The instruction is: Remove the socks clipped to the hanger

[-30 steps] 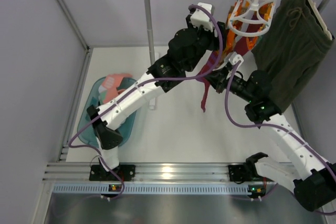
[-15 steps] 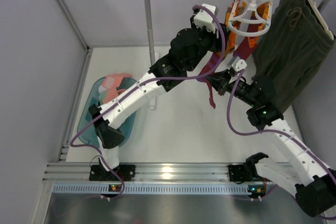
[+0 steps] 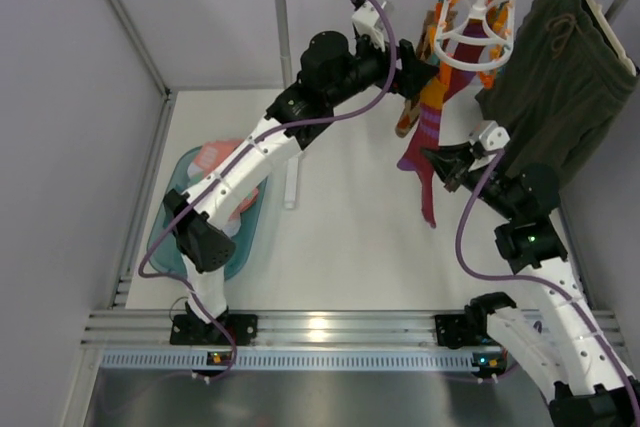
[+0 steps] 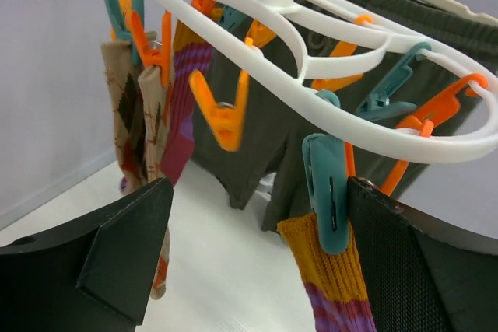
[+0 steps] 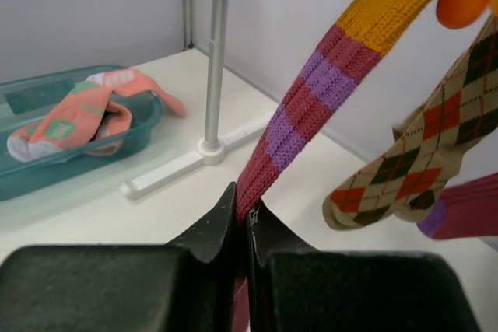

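The white ring hanger [image 3: 478, 17] hangs from the rail, with orange and teal clips. A maroon, purple and orange striped sock [image 3: 425, 152] hangs from a teal clip [image 4: 327, 192] and stretches taut. My right gripper [image 3: 447, 165] is shut on its lower part [image 5: 247, 206]. My left gripper [image 3: 415, 62] is open just under the ring [image 4: 366, 114], and its fingers [image 4: 117, 254] stand on either side of the teal clip and the sock's orange cuff [image 4: 331, 285]. Argyle socks [image 4: 136, 122] hang from orange clips at the left, and one also shows in the right wrist view [image 5: 405, 169].
A dark olive garment [image 3: 560, 87] hangs on the rail right of the hanger. A teal basket [image 3: 190, 232] at the left holds pink-and-white socks [image 3: 215, 159]. The rail's upright pole [image 3: 285, 77] and its foot [image 5: 179, 165] stand between the basket and the hanger.
My right gripper has drawn back to the right with the striped sock, pulling it taut. My left gripper has moved down a little at the hanger's clips.
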`<state>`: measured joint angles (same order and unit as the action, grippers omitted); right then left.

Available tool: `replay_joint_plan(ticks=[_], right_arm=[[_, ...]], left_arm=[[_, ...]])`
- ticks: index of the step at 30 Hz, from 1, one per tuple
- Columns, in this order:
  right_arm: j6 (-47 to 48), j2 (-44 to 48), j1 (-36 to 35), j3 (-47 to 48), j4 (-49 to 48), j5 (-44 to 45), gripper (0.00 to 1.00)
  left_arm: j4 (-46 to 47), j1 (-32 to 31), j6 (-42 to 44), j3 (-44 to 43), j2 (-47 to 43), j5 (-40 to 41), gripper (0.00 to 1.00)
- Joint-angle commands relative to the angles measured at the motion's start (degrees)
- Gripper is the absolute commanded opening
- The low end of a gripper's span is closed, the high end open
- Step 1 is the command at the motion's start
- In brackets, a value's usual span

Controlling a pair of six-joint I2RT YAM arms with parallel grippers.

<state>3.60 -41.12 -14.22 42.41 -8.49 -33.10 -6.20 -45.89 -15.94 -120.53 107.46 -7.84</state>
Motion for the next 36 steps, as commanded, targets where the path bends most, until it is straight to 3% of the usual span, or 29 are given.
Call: replay_joint_plan(ticks=[1,2,9,14,22,31,36], right_arm=[[-1.0,-1.8,2.3,2.7,6.8,-5.6,0.00],[-1.0,-2.3,2.8,2.9,7.3,-6.4,0.00],[-2.8,-1.9,7.0,3.1,7.8,-13.5,0.00],[-3.2,-1.7,8.2,3.5,8.2,-21.1,0.00],[-0.6,-2.8,8.6,5.9,13.5,-25.3,0.00],[-0.5,-4.8,8.7,5.8,13.0,-28.1,0.00],[-1.0,-4.8,8.7,5.5,12.1,-30.7,0.00]], left_arm=[[3.1,1.5,-2.0,-1.9,1.5,-15.1,0.95],[4.2,2.3,-2.7,-1.8,1.9,-20.7,0.96],[16.7,8.6,-14.4,-2.1,5.9,-38.9,0.98],[22.9,10.0,-20.3,-7.3,11.3,-45.3,0.98],[33.3,9.9,-31.9,-16.1,18.5,-49.1,0.96],[38.2,8.0,-34.8,-16.6,19.5,-47.6,0.91],[39.2,7.8,-37.4,-21.0,22.4,-46.2,0.88]])
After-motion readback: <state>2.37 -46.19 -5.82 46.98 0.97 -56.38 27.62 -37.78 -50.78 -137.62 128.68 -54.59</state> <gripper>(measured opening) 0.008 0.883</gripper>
